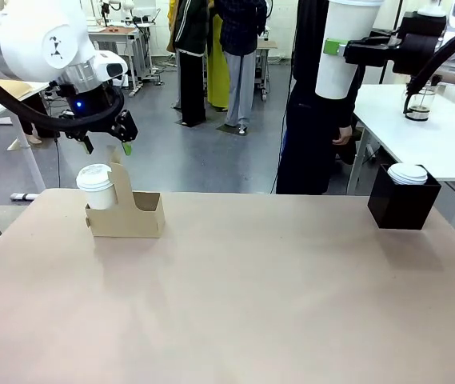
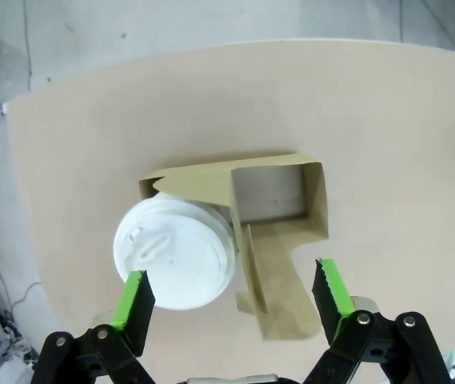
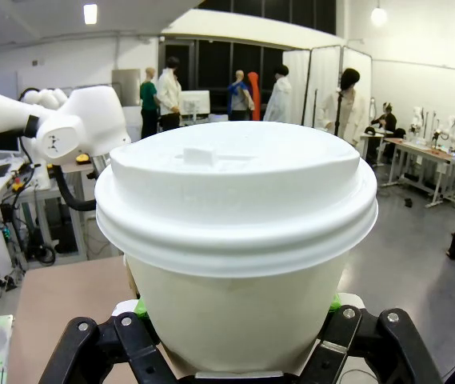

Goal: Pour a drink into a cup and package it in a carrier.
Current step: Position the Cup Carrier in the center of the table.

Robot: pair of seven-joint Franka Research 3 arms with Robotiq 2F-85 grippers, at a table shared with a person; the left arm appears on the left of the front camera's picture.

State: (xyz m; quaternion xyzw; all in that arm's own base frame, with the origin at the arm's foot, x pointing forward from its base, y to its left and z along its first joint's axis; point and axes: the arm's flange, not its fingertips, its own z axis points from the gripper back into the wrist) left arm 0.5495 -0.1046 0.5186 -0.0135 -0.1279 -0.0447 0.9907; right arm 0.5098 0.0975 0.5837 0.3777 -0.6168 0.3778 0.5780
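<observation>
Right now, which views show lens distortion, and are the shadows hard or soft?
Left wrist view: the edge of the beige table looks bowed. Right wrist view: the white lidded paper cup looms oversized, near the lens. Front view: soft shadow beside the black cube-shaped box.

A plain brown cardboard carrier [image 1: 127,214] and a white lidded cup [image 1: 96,184] stand on a beige table [image 1: 251,304]. A black box [image 1: 399,210] carries white lids [image 1: 408,173]. The second cup [image 1: 341,72] is white too (gripped between the green pads [image 1: 331,47] of the black right gripper [image 1: 339,48]).

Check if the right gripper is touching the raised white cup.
Touching. Right wrist view: the white cup sits inside the right gripper, whose green pads press against its wall on both sides.
</observation>
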